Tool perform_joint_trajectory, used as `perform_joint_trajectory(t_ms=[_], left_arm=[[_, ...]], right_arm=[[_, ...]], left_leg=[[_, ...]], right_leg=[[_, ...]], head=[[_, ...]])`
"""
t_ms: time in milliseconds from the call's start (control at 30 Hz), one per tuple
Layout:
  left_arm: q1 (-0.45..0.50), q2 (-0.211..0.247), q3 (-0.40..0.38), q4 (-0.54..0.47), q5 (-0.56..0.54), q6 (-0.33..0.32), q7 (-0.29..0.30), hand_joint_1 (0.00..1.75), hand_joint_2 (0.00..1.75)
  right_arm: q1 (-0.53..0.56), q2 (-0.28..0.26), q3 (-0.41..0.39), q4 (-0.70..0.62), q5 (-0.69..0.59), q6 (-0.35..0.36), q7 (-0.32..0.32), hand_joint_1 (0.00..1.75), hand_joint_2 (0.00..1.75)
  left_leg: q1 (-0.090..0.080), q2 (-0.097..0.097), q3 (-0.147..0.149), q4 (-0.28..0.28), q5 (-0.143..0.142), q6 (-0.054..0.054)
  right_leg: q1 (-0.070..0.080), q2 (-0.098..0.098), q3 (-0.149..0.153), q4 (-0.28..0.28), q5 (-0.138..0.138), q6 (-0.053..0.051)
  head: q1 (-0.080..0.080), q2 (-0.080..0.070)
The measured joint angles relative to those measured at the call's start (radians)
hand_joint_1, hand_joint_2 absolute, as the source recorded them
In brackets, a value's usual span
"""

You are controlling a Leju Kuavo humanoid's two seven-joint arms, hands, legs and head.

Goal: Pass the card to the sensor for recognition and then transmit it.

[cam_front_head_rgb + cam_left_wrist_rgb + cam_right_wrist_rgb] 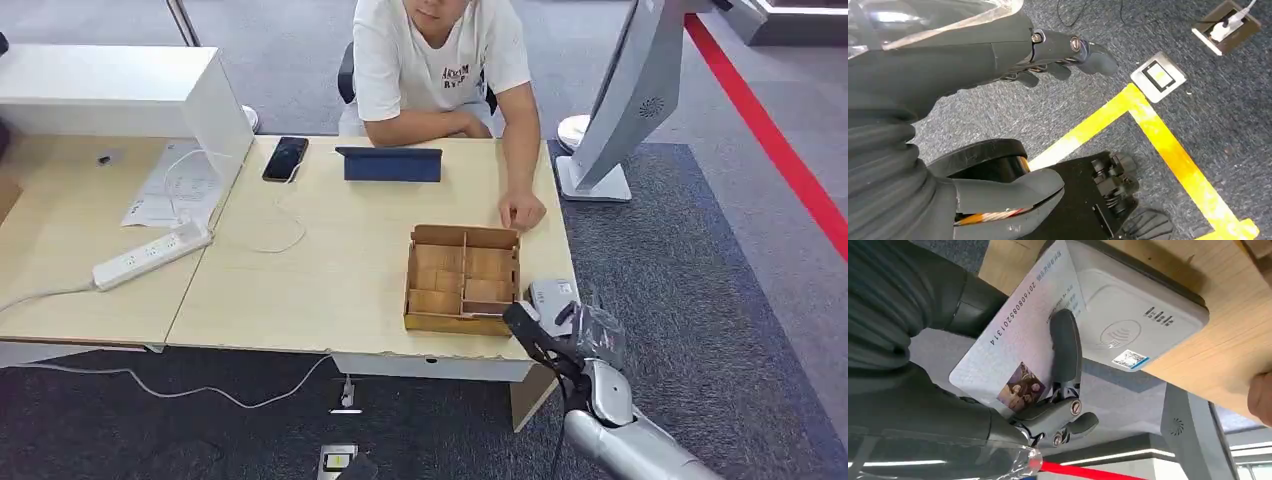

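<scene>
1. Left hand: hung over grey carpet crossed by yellow floor tape; dark fingers spread apart from the thick thumb, nothing between them; a floor socket plate lay beyond the fingertips.
2. Left end of the wooden table, well apart from either hand: white power strip, black phone, papers beside a white partition.
3. Table centre: blue tablet case standing at the far edge, in front of a seated person in a white T-shirt.
4. Compartmented wooden box: just beside the right hand's fingers, toward the table's middle; the person's hand rested on the table at the box's far corner.
5. Card: white, bearing a printed number and a small photo, pinched flat in the right hand; one dark finger pressed across its printed face, the rest of the hand behind it. Far edge of the card overlapped the sensor; contact with it could not be told.
6. Sensor: flat grey reader with a wave symbol and a small label, lying at the table's near right corner, directly beyond the right fingertips. In the head view, seen as a pale block just past the right hand.
7. Right of the fingers, off the table: grey kiosk stand on the carpet, red barrier belt beyond it.
</scene>
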Motion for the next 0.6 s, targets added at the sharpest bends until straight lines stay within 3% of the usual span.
perform_joint_trajectory(t_ms=[133,333,600], left_arm=[[0.0,0.0,0.0,-0.001,0.001,0.0,0.0,0.0,1.75],[0.001,0.004,-0.004,-0.004,-0.001,0.012,0.001,0.0,1.75],[0.002,0.012,-0.007,-0.018,-0.014,0.026,-0.005,0.0,1.75]], right_arm=[[-0.001,0.004,-0.005,0.0,-0.011,-0.037,-0.019,1.75,1.75],[-0.001,0.014,-0.062,-0.035,-0.021,-0.132,-0.11,1.75,1.75],[-0.06,-0.011,-0.126,-0.196,0.112,-0.134,-0.01,1.75,1.75]], left_leg=[[0.0,0.0,0.0,0.0,0.0,0.0],[0.0,-0.001,-0.002,0.0,0.0,0.0],[0.0,0.0,-0.002,0.0,0.0,0.0]], right_leg=[[0.0,0.0,0.0,0.0,0.0,0.0],[0.0,0.0,-0.001,0.0,0.0,0.0],[0.0,0.0,-0.002,0.0,0.0,0.0]], head=[[0.0,0.0],[0.0,0.0],[0.0,0.0]])
